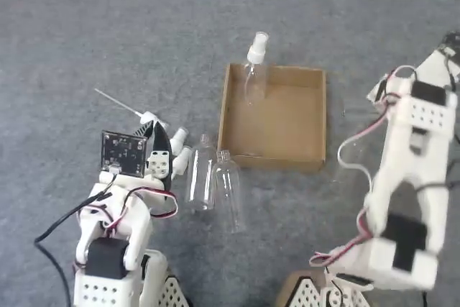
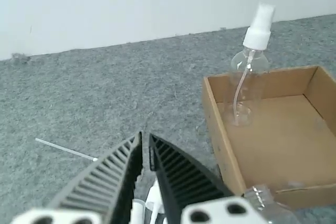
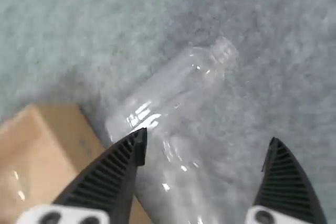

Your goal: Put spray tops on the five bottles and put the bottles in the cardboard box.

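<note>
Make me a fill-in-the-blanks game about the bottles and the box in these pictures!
1. The bottle standing in the cardboard box wears a white ____.
2. The right gripper has its jaws ____ above a lying bottle that has no top.
3. On the carpet just outside the box, ____ topless bottles lie side by side.
Missing words: spray top; open; two.

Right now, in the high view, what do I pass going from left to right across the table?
left arm → two capless bottles lying side by side → cardboard box → right arm
</note>
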Available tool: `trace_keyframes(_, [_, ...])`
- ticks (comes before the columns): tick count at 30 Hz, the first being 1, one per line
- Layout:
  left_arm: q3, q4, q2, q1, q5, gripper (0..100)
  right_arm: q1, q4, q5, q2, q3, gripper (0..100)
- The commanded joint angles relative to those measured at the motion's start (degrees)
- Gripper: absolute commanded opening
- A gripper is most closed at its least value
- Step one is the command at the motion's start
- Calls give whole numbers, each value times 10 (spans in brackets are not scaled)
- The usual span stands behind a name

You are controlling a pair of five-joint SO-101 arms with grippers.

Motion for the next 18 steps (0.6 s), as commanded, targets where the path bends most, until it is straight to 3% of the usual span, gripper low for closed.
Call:
trace_keyframes(1, [-5,-17,-5,3,7,12,2,-15,-84,55,-92,299])
trace_keyframes(8, [-3,-17,-5,4,7,12,-12,-21,-171,160,-170,299])
trace_keyframes(18, [-3,-17,-5,4,7,12,-9,-21,-179,260,-217,295])
